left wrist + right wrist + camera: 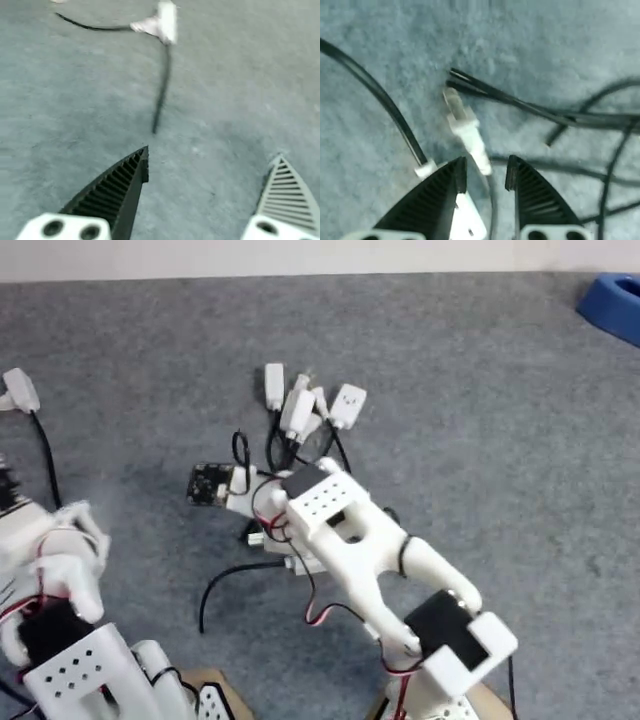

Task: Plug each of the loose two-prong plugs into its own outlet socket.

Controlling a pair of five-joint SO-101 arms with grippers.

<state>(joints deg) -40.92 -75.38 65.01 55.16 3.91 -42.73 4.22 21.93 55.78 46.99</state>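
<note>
A white two-prong plug (465,127) lies on the grey carpet, prongs pointing away from my right gripper (486,167). The gripper is narrowly open, and its black fingers (447,192) straddle the plug's rear end without touching it. A second white cord end (425,170) lies beside one finger. In the high view the right arm (340,530) is stretched toward a cluster of white sockets and plugs (305,405). My left gripper (212,155) hangs wide open over bare carpet. Some way beyond it lies a white plug (161,22) on a black cord (161,95), which also lies at the far left (20,390).
Several black cords (560,117) cross the carpet around the right gripper. A blue object (615,302) sits at the far right corner. The left arm (55,580) stands at the near left, with wooden bases (215,695) along the front edge.
</note>
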